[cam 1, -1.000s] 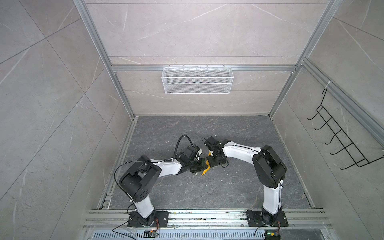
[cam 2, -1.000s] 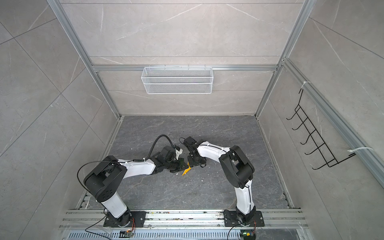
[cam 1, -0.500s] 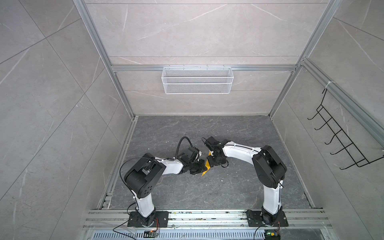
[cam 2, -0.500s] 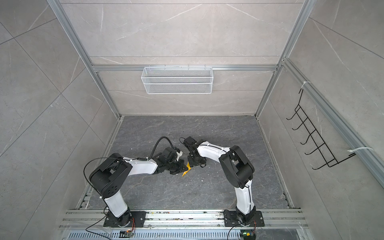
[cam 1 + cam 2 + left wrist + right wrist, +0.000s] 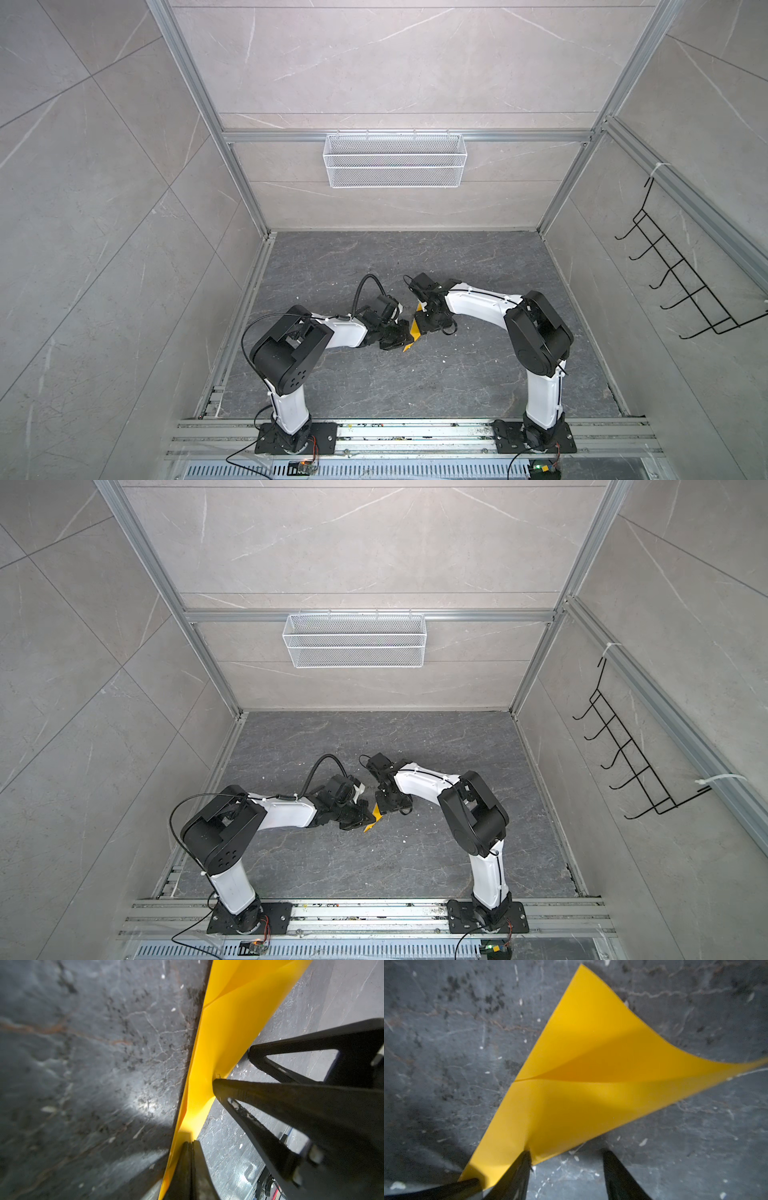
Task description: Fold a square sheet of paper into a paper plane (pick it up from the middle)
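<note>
Down low I'm clamping the yellow paper [image 5: 228, 1022] in my left gripper [image 5: 190, 1143], right gripper [image 5: 566, 1152] gaping — its pushing finger [image 5: 517, 1172] is risking a tear.

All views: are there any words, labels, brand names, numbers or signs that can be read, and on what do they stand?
No text can be read in any view.
The yellow paper is plain, with no print.
The white arm covers and the wire basket show no label.
The small circuit boards by the front rail are too small to tell whether they carry markings.
</note>
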`<state>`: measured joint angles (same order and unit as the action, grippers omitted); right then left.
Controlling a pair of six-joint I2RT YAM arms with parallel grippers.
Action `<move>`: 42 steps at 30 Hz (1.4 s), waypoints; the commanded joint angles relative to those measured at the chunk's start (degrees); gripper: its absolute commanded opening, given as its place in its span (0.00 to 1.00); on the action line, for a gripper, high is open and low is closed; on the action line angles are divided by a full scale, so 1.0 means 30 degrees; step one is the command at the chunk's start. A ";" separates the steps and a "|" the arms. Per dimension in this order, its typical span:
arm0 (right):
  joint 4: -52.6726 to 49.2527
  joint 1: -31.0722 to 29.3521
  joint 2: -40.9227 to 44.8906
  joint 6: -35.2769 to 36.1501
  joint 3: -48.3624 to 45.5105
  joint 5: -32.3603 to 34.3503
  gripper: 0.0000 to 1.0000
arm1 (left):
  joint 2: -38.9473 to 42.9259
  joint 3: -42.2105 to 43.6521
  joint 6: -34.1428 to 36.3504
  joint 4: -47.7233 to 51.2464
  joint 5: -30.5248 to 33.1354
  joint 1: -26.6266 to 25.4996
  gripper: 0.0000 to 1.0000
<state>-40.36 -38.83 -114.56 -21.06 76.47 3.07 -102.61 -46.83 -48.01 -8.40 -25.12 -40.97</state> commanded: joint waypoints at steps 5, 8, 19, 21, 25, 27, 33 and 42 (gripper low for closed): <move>-0.1705 0.0287 -0.2060 -0.0540 -0.1540 -0.0066 0.59 | -0.0339 -0.0455 0.0197 0.2266 0.0880 -0.0054 0.01; -0.1781 0.0316 -0.0462 -0.0269 -0.0754 -0.0752 0.61 | -0.0342 -0.0540 0.0358 0.2929 0.1136 -0.0054 0.00; -0.1610 0.0691 0.4868 0.2330 0.1365 -0.4036 0.65 | -0.0718 -0.0562 0.0357 0.3255 0.1194 -0.0126 0.00; -0.1546 0.0530 0.4899 0.2847 0.1522 -0.4758 0.58 | -0.0771 -0.0617 0.0351 0.3341 0.1196 -0.0134 0.00; -0.1673 0.0205 0.3778 0.3053 0.2495 -0.5655 0.37 | -0.0807 -0.0736 0.0364 0.3680 0.1391 -0.0142 0.00; -0.1700 0.0199 0.3000 0.2783 0.2923 -0.5846 0.27 | -0.0807 -0.0703 0.0320 0.3676 0.1421 -0.0155 0.00; -0.1927 0.0199 0.1082 0.2047 0.3522 -0.5977 0.14 | -0.0807 -0.0620 0.0234 0.3696 0.1437 -0.0142 0.00; -0.2849 0.0236 -0.0689 0.1453 0.3911 -0.4081 0.11 | -0.0882 -0.0679 0.0186 0.3750 0.1485 -0.0142 0.00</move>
<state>-46.22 -38.13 -114.87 -15.46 86.59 -12.10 -103.00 -49.28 -47.92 -3.20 -23.97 -41.17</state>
